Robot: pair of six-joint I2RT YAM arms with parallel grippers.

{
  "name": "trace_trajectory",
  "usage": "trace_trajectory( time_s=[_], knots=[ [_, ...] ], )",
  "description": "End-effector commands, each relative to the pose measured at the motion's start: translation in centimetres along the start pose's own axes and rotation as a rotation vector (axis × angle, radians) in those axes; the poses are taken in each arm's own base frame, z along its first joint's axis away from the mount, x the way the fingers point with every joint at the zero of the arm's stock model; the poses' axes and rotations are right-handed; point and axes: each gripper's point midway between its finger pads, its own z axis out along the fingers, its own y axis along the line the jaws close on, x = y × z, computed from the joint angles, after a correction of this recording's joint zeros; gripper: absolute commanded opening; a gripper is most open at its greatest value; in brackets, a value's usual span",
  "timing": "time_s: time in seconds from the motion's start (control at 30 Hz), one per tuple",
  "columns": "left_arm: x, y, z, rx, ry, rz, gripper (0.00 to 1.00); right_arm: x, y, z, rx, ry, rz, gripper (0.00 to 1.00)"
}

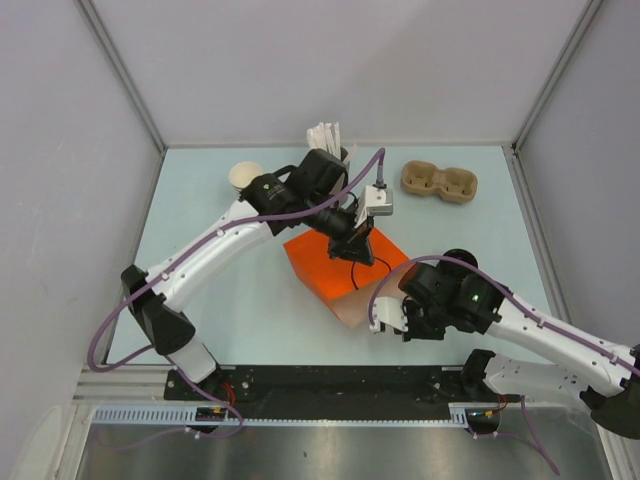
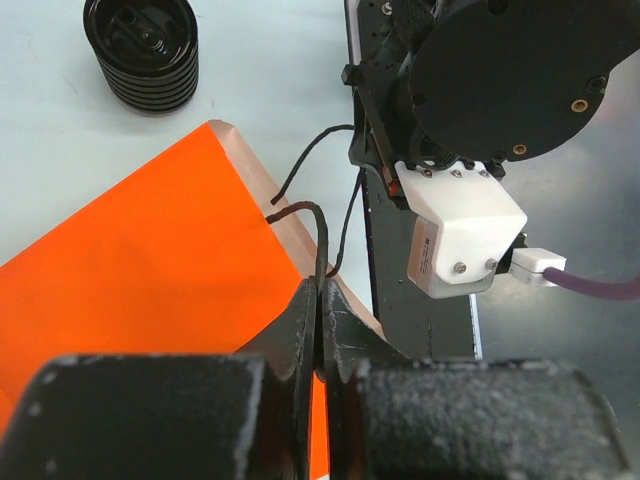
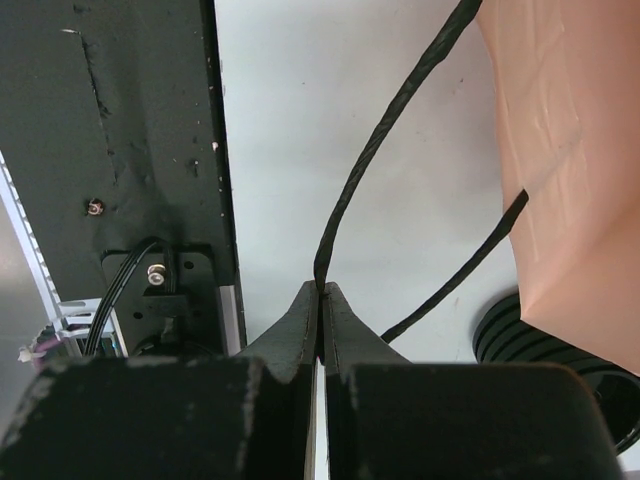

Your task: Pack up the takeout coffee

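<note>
While the orange paper bag (image 1: 325,262) lay on its side in the middle of the pale bench (image 1: 230,290), each arm was at one of its handles. The left tool (image 2: 318,292) was clenched on a black cord handle (image 2: 312,215), and the cord rose out of the closed tips and bent over to the bag's edge. The right tool (image 3: 320,292) was clamped just as tightly on the second cord handle (image 3: 365,175), which climbed away from the tips. The bag's pale peach side filled the right of that wrist view.

The takeout coffee (image 1: 243,177) stood upright near the far left corner of the bench, just beside the left arm. It was well apart from the bag, and neither tool touched it.

A stack of black lids (image 2: 140,50) stood on the bench beyond the bag's corner. A brown pulp cup carrier (image 1: 438,181) lay toward the far right. A bundle of white sticks (image 1: 325,135) showed behind the left arm at the far edge.
</note>
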Motion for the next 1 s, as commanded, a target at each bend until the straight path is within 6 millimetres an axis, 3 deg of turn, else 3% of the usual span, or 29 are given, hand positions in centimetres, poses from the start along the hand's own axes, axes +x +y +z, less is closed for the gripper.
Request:
trace_trajectory(
  time_s=[0.0, 0.27, 0.47, 0.73, 0.87, 0.97],
  knots=[
    [-1.6, -0.5, -0.6, -0.014, -0.023, 0.067, 0.04, -0.4, -0.5, -0.4, 0.04, -0.025, -0.011, 0.0],
    [-2.6, 0.7, -2.0, -0.125, -0.031, 0.103, 0.0, -1.0, -2.2, -0.9, 0.131, -0.037, -0.012, 0.0],
    [-3.7, 1.8, -4.3, -0.23, -0.071, 0.115, 0.0, -3.9, -4.9, -3.3, 0.228, -0.097, -0.01, 0.0],
    [-3.9, 3.6, -9.0, -0.372, -0.153, 0.075, 0.0, -7.8, -9.7, -6.1, 0.406, -0.163, 0.012, 0.0],
    [-3.5, 4.6, -12.4, -0.465, -0.216, 0.036, 0.0, -10.2, -12.2, -7.6, 0.472, -0.221, 0.044, 0.0],
    [-2.5, 5.5, -14.2, -0.531, -0.238, -0.001, 0.0, -12.3, -14.5, -10.1, 0.553, -0.31, 0.081, 0.0]
  ],
)
